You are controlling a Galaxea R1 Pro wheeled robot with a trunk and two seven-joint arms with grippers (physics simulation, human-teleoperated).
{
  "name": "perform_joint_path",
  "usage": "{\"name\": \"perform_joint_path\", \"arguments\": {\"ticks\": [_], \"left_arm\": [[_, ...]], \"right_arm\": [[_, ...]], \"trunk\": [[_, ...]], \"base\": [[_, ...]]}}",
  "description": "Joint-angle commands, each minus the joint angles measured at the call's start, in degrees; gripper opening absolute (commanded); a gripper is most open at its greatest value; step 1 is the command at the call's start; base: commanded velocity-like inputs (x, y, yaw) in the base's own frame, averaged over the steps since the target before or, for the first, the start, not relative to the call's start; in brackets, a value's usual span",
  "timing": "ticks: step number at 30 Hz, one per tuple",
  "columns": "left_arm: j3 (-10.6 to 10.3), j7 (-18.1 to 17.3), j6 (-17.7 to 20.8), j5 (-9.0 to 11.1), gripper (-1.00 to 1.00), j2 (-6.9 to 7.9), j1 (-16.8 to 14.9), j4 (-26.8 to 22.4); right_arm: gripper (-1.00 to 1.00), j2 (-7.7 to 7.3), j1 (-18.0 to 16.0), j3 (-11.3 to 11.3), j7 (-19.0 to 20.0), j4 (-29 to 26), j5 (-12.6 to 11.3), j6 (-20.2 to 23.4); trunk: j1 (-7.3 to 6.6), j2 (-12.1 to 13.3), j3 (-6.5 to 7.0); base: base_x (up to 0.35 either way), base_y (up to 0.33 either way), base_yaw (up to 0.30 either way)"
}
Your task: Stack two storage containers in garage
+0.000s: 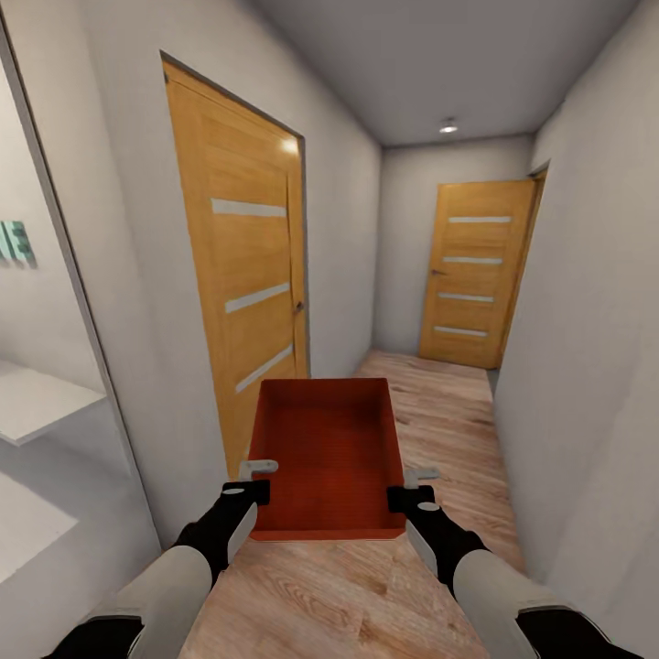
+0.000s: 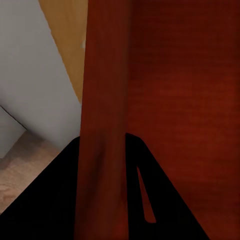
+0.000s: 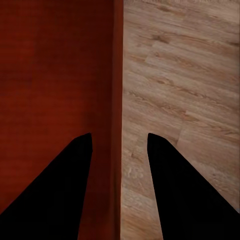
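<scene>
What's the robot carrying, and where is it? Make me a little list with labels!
place: a narrow hallway with white walls and a light wood-plank floor
carried thing: one orange-red storage container, open on top, nothing inside
left tool: its fingers straddle the container's left wall
right tool: its fingers straddle the container's right wall
container height: held up off the floor, between both arms
doors: one wooden door on the left wall, another wooden door at the far end, both closed

corridor: white walls | plank floor | two wooden doors | ceiling lamp
</scene>
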Motion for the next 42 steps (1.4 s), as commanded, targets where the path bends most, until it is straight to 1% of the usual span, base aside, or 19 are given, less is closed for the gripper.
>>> {"name": "perform_joint_path", "arguments": {"ticks": [1,26,42], "left_arm": [[0.3,-0.1,-3.1,-0.2,-1.00,-0.11,0.0,-0.2],[0.3,-0.1,-3.1,-0.3,-1.00,-0.11,0.0,-0.2],[0.3,-0.2,-3.1,-0.2,-1.00,-0.11,0.0,-0.2]], "right_arm": [[-1.00,0.40,0.0,-0.2,0.1,0.1,-0.7,0.2],[-1.00,0.40,0.0,-0.2,0.1,0.1,-0.7,0.2],[-1.00,0.31,0.0,-0.2,0.2,0.1,-0.7,0.1]], "trunk": [[0.05,0.0,-0.03],[0.05,0.0,-0.03],[0.05,0.0,-0.03]], "base": [[0.322,0.000,-0.059],[0.322,0.000,-0.220],[0.322,0.116,-0.021]]}}
